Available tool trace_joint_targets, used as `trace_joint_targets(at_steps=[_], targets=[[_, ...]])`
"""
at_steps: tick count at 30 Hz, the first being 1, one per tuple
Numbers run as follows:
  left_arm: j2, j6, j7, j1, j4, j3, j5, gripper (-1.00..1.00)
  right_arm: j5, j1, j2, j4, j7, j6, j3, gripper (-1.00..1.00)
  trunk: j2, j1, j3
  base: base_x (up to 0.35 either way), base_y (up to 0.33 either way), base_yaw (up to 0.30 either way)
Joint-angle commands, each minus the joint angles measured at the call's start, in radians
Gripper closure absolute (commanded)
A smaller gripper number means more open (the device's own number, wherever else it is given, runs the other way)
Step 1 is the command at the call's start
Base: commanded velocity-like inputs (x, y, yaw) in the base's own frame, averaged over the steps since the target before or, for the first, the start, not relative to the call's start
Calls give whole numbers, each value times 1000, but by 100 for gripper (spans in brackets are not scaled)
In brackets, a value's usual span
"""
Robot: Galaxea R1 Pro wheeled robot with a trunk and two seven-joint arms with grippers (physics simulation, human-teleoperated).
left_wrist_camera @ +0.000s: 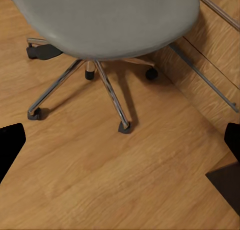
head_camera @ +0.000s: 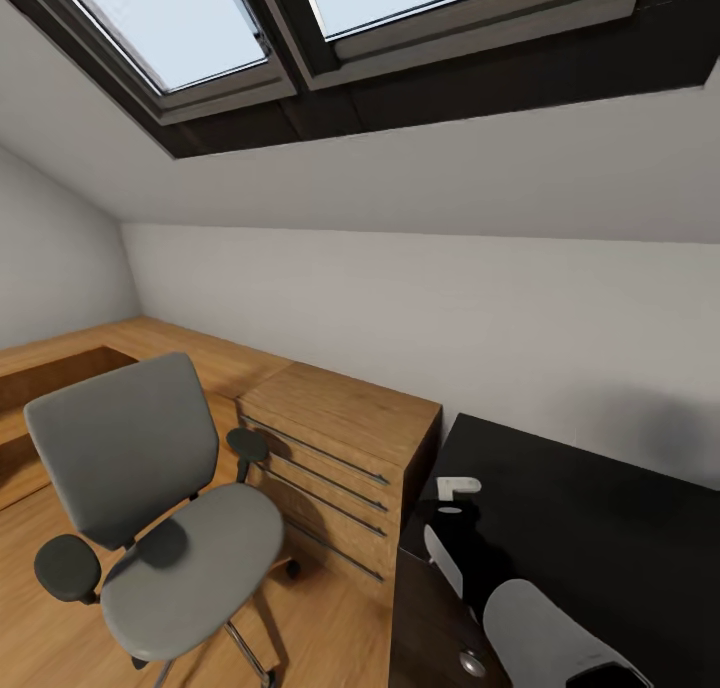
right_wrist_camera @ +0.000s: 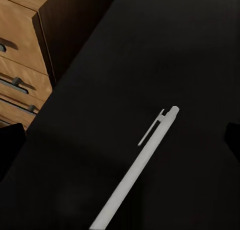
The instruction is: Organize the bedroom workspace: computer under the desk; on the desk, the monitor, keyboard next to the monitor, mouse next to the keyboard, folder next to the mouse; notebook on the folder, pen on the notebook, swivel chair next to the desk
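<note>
On the desk [right_wrist_camera: 165, 49], my right gripper [right_wrist_camera: 120, 140], spread wide, hovers over the pen [right_wrist_camera: 135, 170]; the swivel chair [head_camera: 150, 508] seat is bare, stacking remains.

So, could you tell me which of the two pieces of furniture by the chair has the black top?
The desk, at the head view's right, has the black top with the white pen on it; the drawer cabinet beside it is light wood.

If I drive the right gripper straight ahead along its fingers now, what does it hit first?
Most likely the pen lying on the black desk, or the bare desk top just beside it. Both right gripper fingers sit wide apart at the frame edges; depth to the surface is unclear.
</note>
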Motion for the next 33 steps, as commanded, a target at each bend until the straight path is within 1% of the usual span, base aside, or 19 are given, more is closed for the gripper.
trace_joint_targets(at_steps=[1, 5, 7, 8, 9, 10, 11, 16, 33], targets=[[2, -5, 6, 0, -1, -4, 9, -100, -12, -1, -2, -1, -8, 5, 8, -100, -1, 0, -1, 0, 0, 0], [2, -5, 6, 0, -3, -4, 9, -100, -24, -3, -4, 1, -8, 8, 8, -100, -1, 0, -1, 0, 0, 0], [3, -5, 6, 0, -4, -4, 9, -100, -42, -5, -5, 2, -7, 22, 7, -100, -1, 0, -1, 0, 0, 0], [3, -5, 6, 0, -5, -4, 9, -100, -84, -8, -19, 3, -7, 44, 7, -100, -1, 0, -1, 0, 0, 0], [3, -5, 6, 0, -5, -4, 9, -100, -92, -9, -22, 3, -7, 46, 7, -100, -1, 0, -1, 0, 0, 0], [3, -5, 7, 0, -5, -4, 9, -100, -114, -16, -29, 4, -7, 51, 7, -100, -8, 4, -4, 0, 0, 0], [3, -5, 7, 0, -5, -4, 9, -100, -121, -18, -31, 4, -7, 53, 6, -100, -15, 8, -7, 0, 0, 0], [3, -5, 7, 0, -5, -4, 9, -100, -132, -21, -33, 4, -8, 55, 7, -100, -50, 27, -23, 0, 0, 0], [3, -4, 8, 0, -2, -4, 8, -100, -133, -21, -35, 2, -8, 55, 6, -100, -169, 92, -76, 0, 0, 0]])
